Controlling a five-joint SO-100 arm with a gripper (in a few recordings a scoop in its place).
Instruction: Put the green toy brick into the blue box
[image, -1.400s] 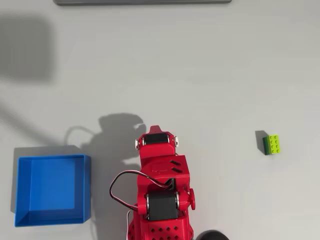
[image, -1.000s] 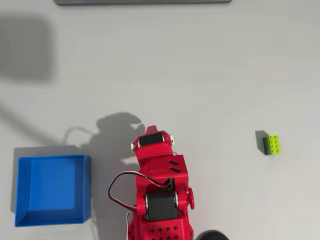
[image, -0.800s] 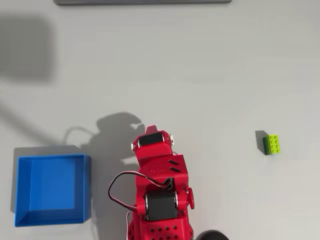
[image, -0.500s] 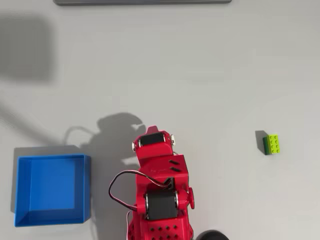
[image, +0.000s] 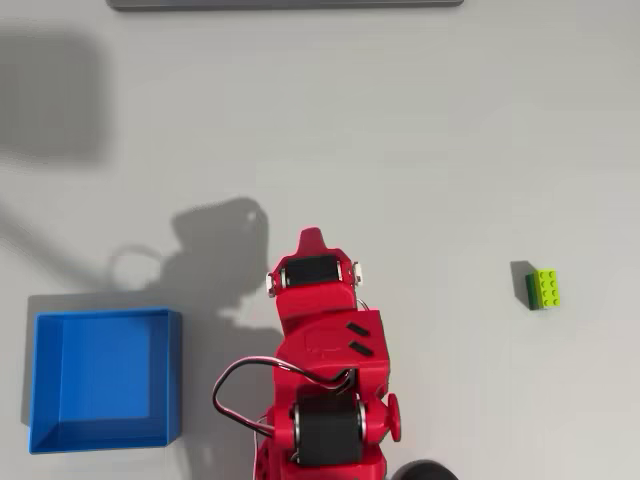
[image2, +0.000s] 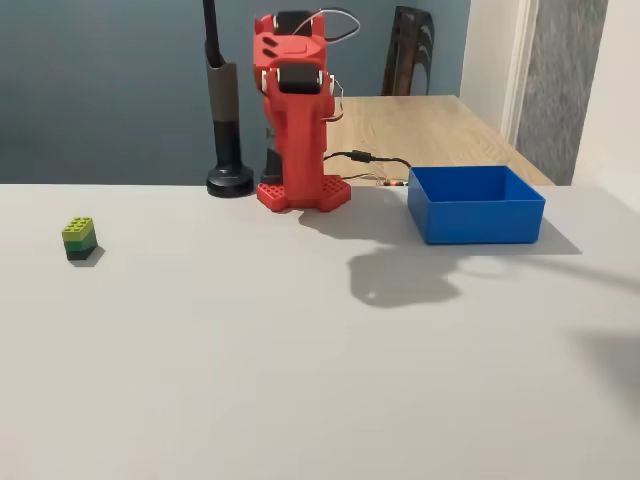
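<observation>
green toy brick (image: 544, 289) alone on pale worktop (image: 420, 150), well apart from blue box (image: 104, 380); likely light, rigid, slick, best pinched across flat sides; pincer (image: 312, 240) folded, spread or pressed unclear.

Matt, smooth pale-grey table top (image: 420, 130), w/ soft shadows and no glare. At 3 o'clock in the overhead view, a small lime-and-dark-green studded plastic toy brick (image: 544, 289), slight sheen on the studs. At 8 o'clock, a shallow square bright-blue plastic box (image: 104, 435), smooth walls, dull satin finish. At 6 o'clock, a red plastic robot arm (image: 325, 340), matt shell w/ black motor housings and a glossy black-and-white cable loop. In the fixed view, approx. 1 o'clock, a light wood-grain desk (image2: 430, 125) behind, beside a black matt stand (image2: 228, 150).
</observation>
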